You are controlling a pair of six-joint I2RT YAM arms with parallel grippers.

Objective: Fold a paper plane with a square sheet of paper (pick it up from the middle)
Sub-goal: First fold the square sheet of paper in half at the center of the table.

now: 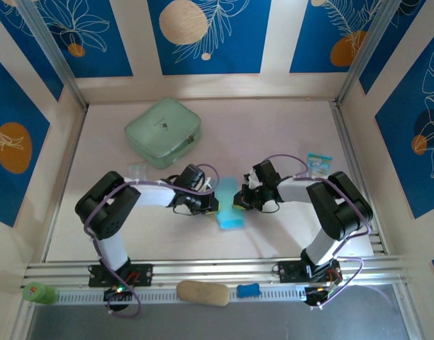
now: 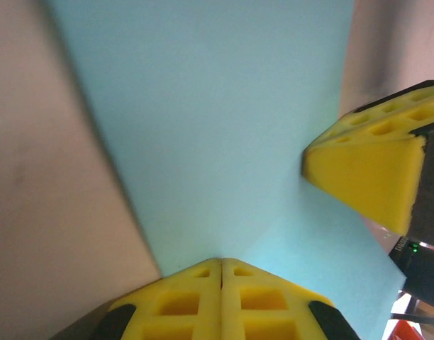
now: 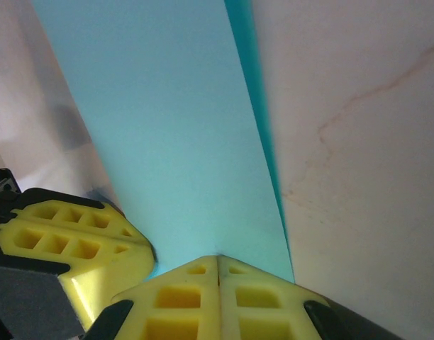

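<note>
Note the left fingers (image 2: 181, 301) closed pad against pad, nothing visibly pinched between them, tips down on the thin, light cyan-blue square sheet of paper (image 2: 217, 127) spread out ahead of them. Note the same at the right fingers (image 3: 252, 301): shut flat together, empty as far as can be told, tips on the paper's near edge, a darker teal folded layer running away just to their right, bare pale tabletop (image 3: 359, 177) beyond it.

Judge this a crease-pressing step, the sheet partly folded and lying flat between the two sets of fingertips, close and facing each other. Keep both pairs shut and use them as blunt pressers. Hold one pair still as an anchor. Slide the other along the fold line, pressing lightly enough not to drag or wrinkle the sheet. Stay on the fold rather than the open face. Avoid knocking the opposing yellow pads together. Lift straight up afterward to leave the layer down.
</note>
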